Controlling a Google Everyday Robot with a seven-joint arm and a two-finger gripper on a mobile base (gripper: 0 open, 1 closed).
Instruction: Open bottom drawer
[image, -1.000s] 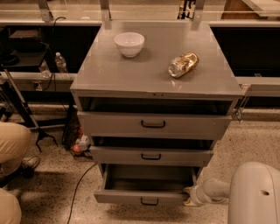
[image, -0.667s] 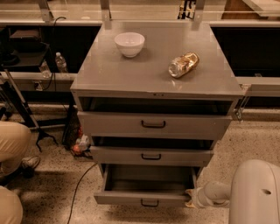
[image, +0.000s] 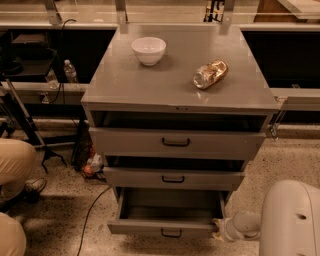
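Note:
The grey metal cabinet (image: 175, 90) has three drawers. The bottom drawer (image: 167, 227) stands pulled out well past the two above it, its empty inside showing, and a small black loop handle (image: 171, 233) sits on its low front. My gripper (image: 219, 229) is at the drawer's right front corner, at the end of the white arm (image: 250, 225) that comes in from the lower right. The middle drawer (image: 172, 178) and top drawer (image: 175, 142) are each slightly ajar.
On the cabinet top sit a white bowl (image: 148, 50) and a gold and brown can lying on its side. A person's knees (image: 15, 160) are at the left edge. A black cable (image: 92, 210) runs over the speckled floor left of the cabinet. A water bottle (image: 70, 71) stands on the left shelf.

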